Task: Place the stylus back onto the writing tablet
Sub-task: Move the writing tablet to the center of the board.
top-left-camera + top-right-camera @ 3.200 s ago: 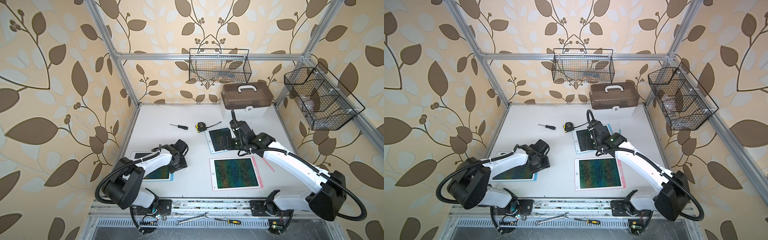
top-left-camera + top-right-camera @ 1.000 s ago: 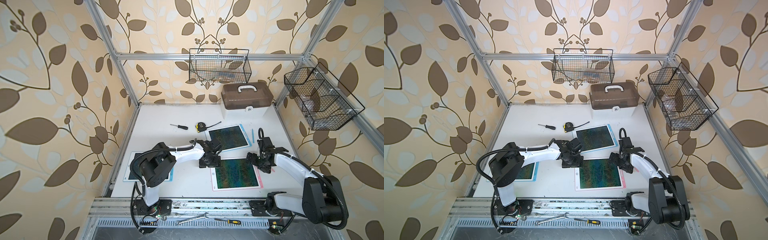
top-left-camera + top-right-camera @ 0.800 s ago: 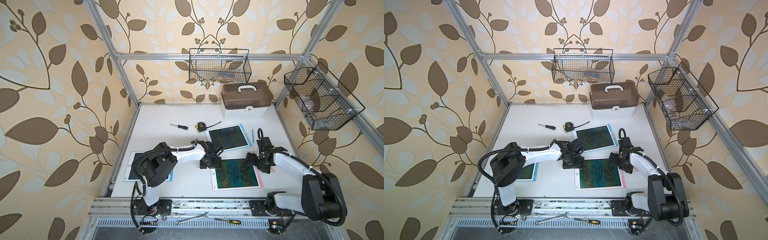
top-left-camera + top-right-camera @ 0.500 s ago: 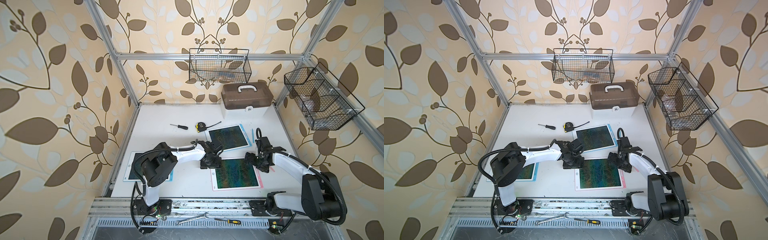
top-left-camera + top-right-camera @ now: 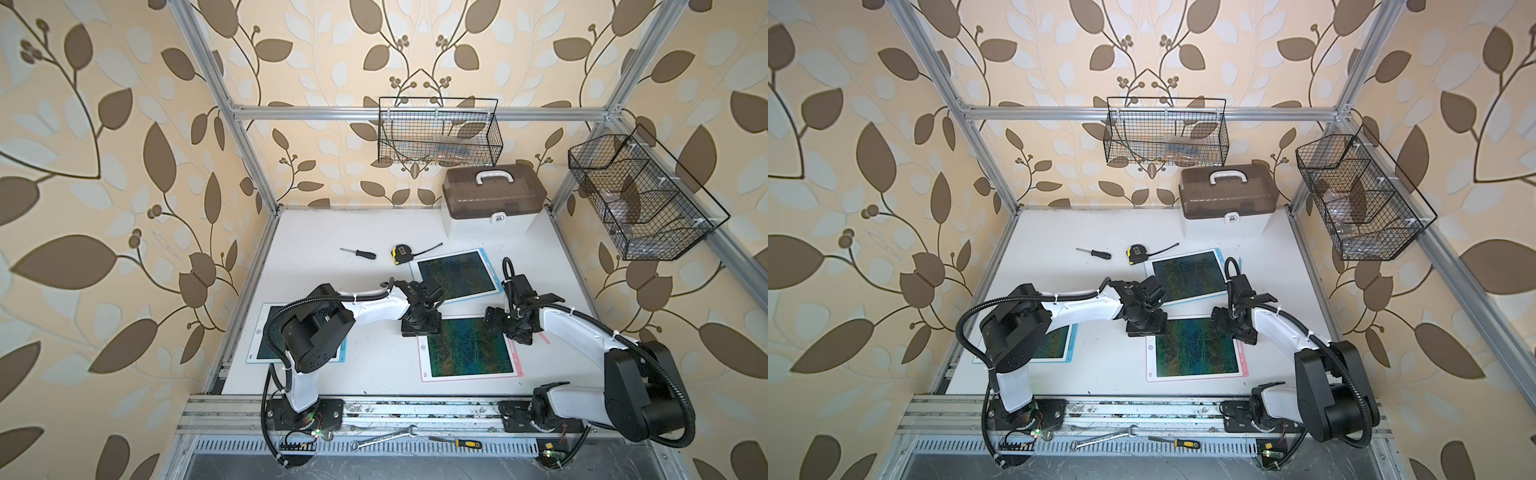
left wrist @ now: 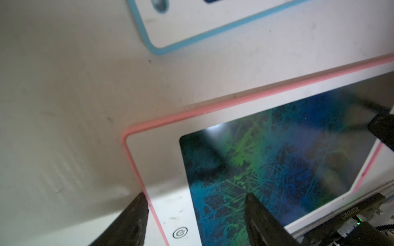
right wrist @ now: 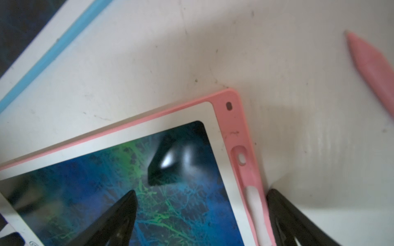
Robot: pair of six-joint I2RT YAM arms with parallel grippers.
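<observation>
**Sizing up a stylus that lies off its tablet**

Nearest me, the pink-rimmed tablet lies flat on the table. My left jaws stand apart astride its far left corner. My right jaws stand apart astride its right edge. Neither pair is clamped on anything.

The pink stylus lies on the table just right of that tablet's far right corner, not touching it. I judge it to be light, stiff, smooth plastic tapering to a point, so it may roll or squirt out. I would pinch it across the thick middle, not the taper.

Counting, near to far:
- one wrench and one yellow-handled screwdriver on the front rail
- three tablets: the pink-rimmed one, a blue-rimmed one at left and another farther off
- two styluses that I can make out: the pink one and a blue one
- one black screwdriver
- one tape measure
- one toolbox
- two wire baskets
</observation>
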